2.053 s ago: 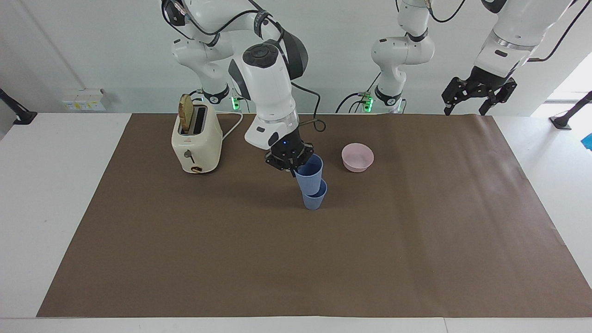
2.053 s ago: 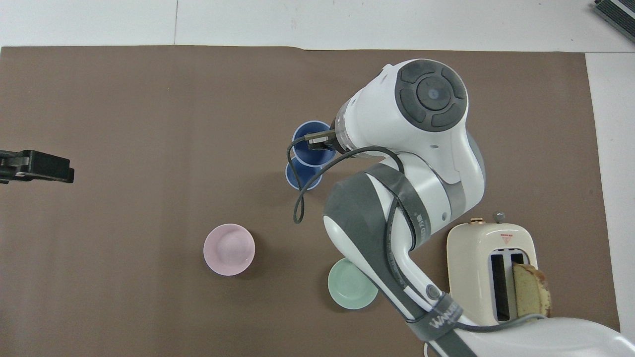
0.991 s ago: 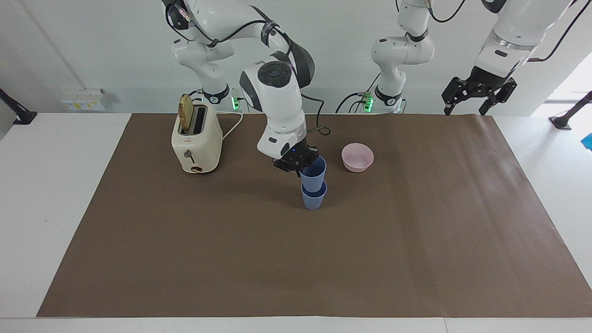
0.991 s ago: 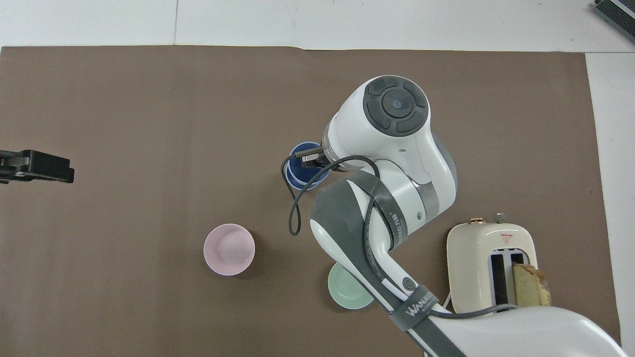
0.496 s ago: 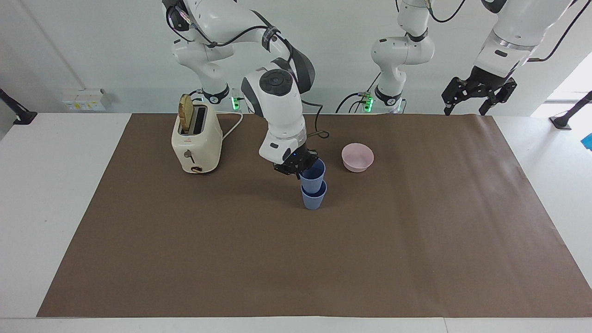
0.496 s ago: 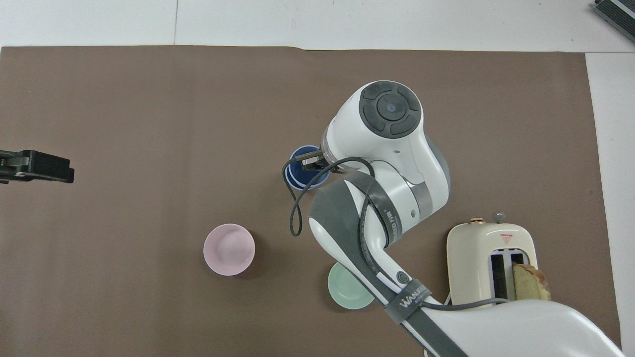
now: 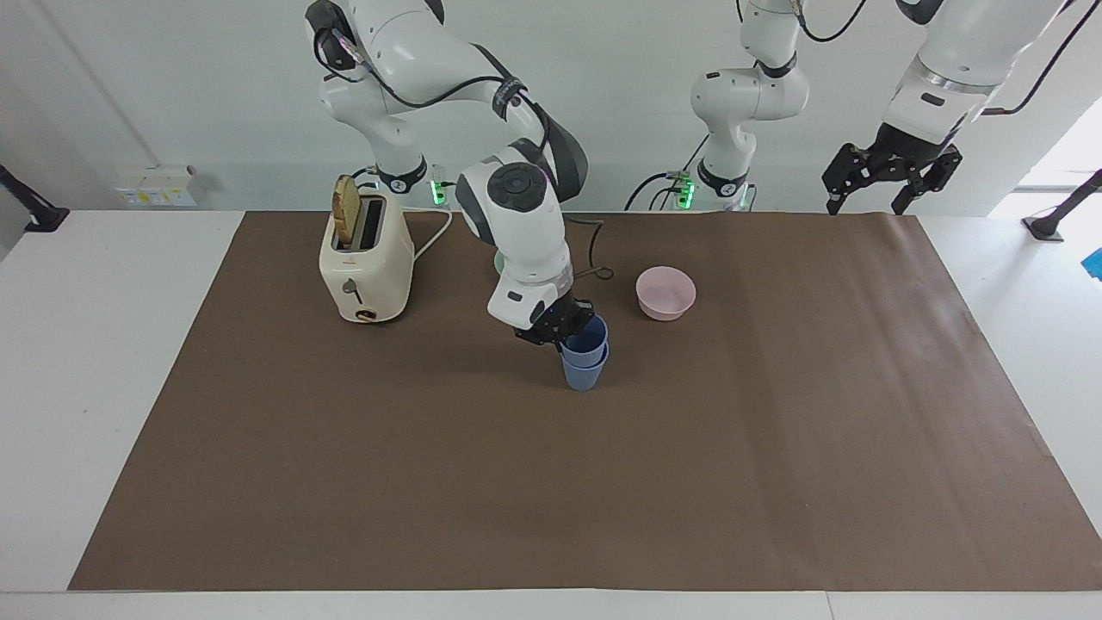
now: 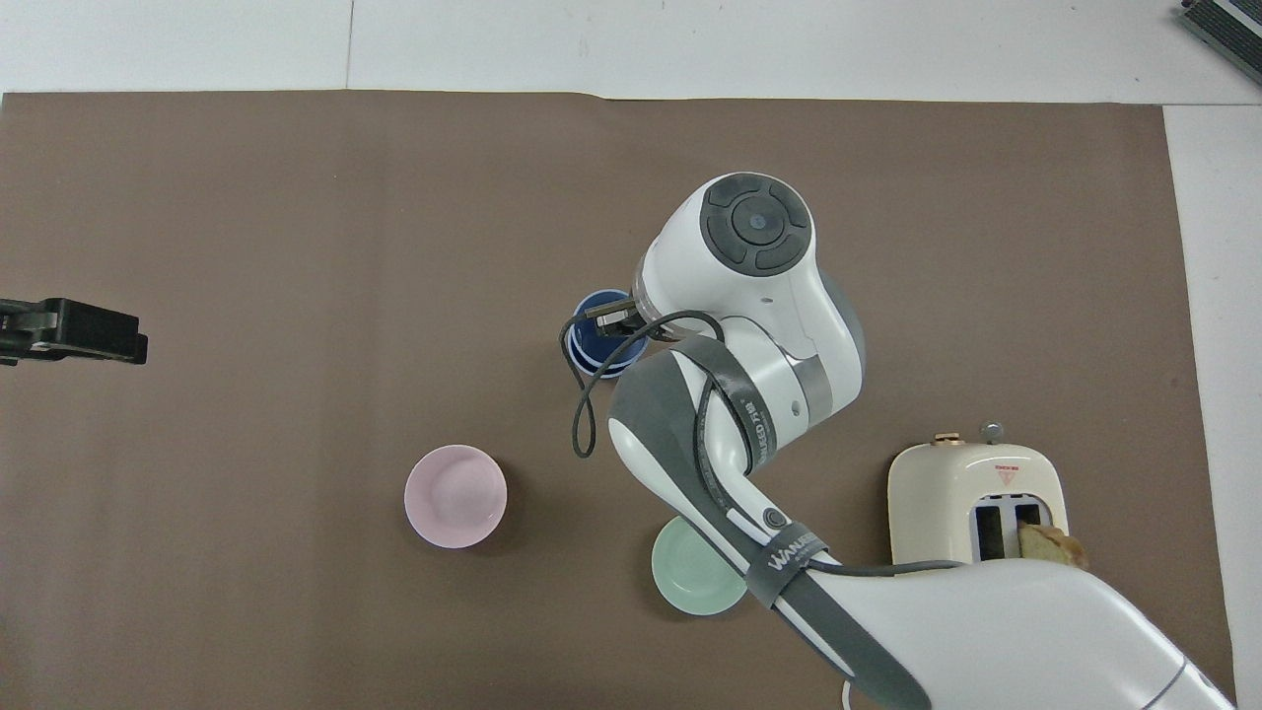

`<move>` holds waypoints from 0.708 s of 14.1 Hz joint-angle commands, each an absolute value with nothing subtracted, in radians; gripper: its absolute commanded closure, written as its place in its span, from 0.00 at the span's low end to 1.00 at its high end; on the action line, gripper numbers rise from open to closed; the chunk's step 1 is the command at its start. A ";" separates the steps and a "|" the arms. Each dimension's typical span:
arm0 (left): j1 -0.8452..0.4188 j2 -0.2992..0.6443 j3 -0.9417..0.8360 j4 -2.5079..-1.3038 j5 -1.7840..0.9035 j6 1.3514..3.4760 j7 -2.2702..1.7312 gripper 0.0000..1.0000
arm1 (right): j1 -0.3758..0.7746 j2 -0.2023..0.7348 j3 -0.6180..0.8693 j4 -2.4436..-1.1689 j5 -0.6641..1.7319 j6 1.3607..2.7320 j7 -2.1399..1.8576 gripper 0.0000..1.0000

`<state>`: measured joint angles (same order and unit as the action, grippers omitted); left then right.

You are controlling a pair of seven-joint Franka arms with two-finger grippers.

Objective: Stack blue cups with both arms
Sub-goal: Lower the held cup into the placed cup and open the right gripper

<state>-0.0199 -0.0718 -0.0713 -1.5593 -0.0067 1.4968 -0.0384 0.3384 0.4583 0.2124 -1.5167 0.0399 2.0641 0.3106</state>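
Observation:
Two blue cups stand mid-table, one inside the other. The lower blue cup [image 7: 585,374] rests on the brown mat, and the upper blue cup [image 7: 590,337] sits deep in it, upright, with only its rim band showing above. My right gripper [image 7: 566,332] is shut on the upper cup's rim, on the side toward the toaster. From overhead the nested blue cups [image 8: 595,340] show beside the right gripper [image 8: 617,320], partly hidden under the arm's wrist. My left gripper [image 7: 865,205] waits open and empty over the mat's edge at the left arm's end, also seen overhead [image 8: 74,330].
A pink bowl [image 7: 665,291] sits beside the cups, nearer the robots, toward the left arm's end. A green bowl [image 8: 690,582] lies partly under the right arm. A cream toaster [image 7: 366,263] with a bread slice stands at the right arm's end.
My right gripper has lowered the upper cup from above and to one side into the lower cup, and the right arm's wrist has come down with it. The left arm has not moved.

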 commanded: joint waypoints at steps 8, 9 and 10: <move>-0.011 -0.080 -0.074 -1.549 -0.014 1.476 -0.034 0.00 | 0.321 0.453 0.216 -1.519 0.034 2.076 0.290 0.00; -0.011 -0.080 -0.074 -1.549 -0.014 1.476 -0.035 0.00 | 0.311 0.448 0.216 -1.516 0.034 2.060 0.290 0.00; -0.011 -0.080 -0.074 -1.549 -0.014 1.476 -0.035 0.00 | 0.301 0.436 0.212 -1.514 0.035 2.045 0.288 0.00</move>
<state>-0.0199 -0.0718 -0.0713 -1.5593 -0.0067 1.4968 -0.0384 0.3292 0.4559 0.2084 -1.5145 0.0391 2.0646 0.3092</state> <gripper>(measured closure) 0.000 0.000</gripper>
